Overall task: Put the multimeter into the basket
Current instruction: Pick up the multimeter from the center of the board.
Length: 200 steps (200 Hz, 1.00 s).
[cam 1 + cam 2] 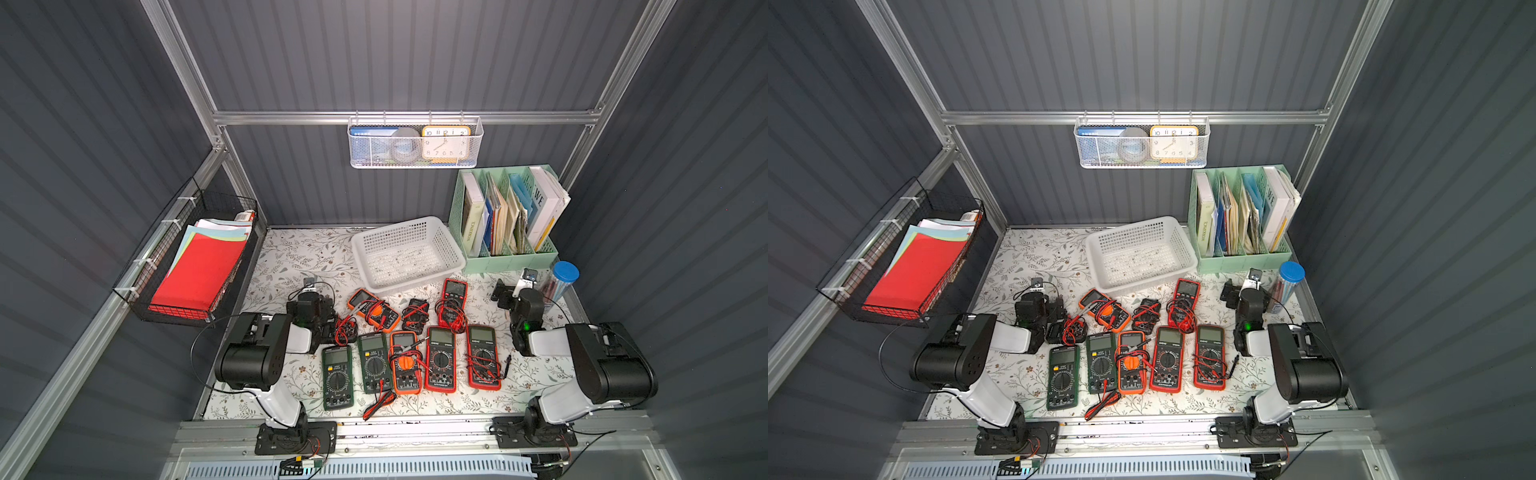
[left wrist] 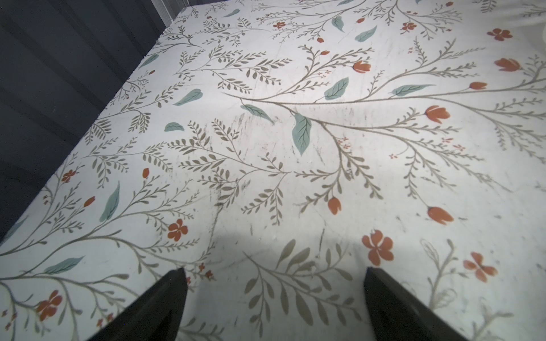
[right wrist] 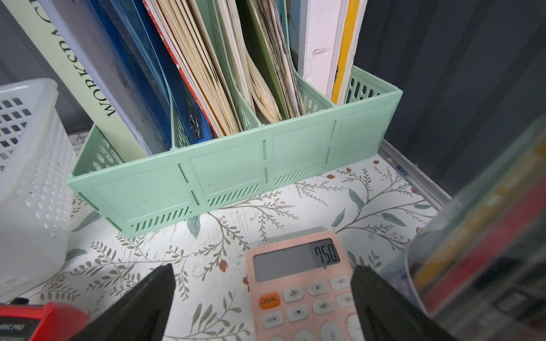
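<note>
Under everything, a table (image 1: 286, 257) with a flowered cloth. At its back right corner, a green file rack (image 1: 507, 259), full of books and folders. Just left of the rack, at the back middle, the white basket (image 1: 451, 248), empty and a little turned. In front of the basket, all on the cloth and none inside, the multimeters (image 1: 404, 361): five in a row near the front edge, two green, one orange, two red. A few more between this row and the basket, with red and black leads tangled over several. Left of this group, the left gripper (image 2: 274, 269), fingers wide apart over bare cloth; holds nothing. Right of the group, near a clear tube (image 1: 561, 282) with a blue lid, the right gripper (image 3: 264, 266). Also spread wide and empty, above a pink calculator (image 3: 298, 283).
</note>
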### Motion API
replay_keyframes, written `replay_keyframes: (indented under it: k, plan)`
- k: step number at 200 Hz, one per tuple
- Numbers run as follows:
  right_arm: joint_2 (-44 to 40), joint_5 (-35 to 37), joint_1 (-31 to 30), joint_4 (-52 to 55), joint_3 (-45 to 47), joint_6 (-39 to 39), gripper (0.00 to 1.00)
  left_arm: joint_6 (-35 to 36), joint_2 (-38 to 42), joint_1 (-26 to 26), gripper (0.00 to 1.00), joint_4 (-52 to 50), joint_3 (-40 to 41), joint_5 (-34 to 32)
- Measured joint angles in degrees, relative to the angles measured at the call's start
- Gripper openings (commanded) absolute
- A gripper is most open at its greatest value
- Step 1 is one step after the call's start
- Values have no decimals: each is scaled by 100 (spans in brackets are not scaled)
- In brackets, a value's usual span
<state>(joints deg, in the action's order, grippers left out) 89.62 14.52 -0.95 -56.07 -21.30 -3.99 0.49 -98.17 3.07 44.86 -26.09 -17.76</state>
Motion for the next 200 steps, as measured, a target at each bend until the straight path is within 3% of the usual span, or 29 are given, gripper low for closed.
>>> replay_keyframes:
  k: [71, 103, 125, 159, 200]
  plan:
    - [-26, 28, 0, 33, 0, -2, 99, 22, 7, 0, 99, 13, 2, -46]
    - [-1034, 81, -7, 1130, -118, -26, 99, 17, 407, 0, 99, -608, -142, -221]
    - [-1926, 136, -7, 2050, -557, -577, 99, 13, 728, 2, 99, -1257, -577, -348]
    - [-2741, 271, 15, 3399, -1290, -2144, 99, -208, 1290, 7, 99, -2251, -1207, -330]
    - [-3088, -857, 46, 4872, -1932, -2962, 95, -1036, 1954, 57, 99, -3783, -2100, 201]
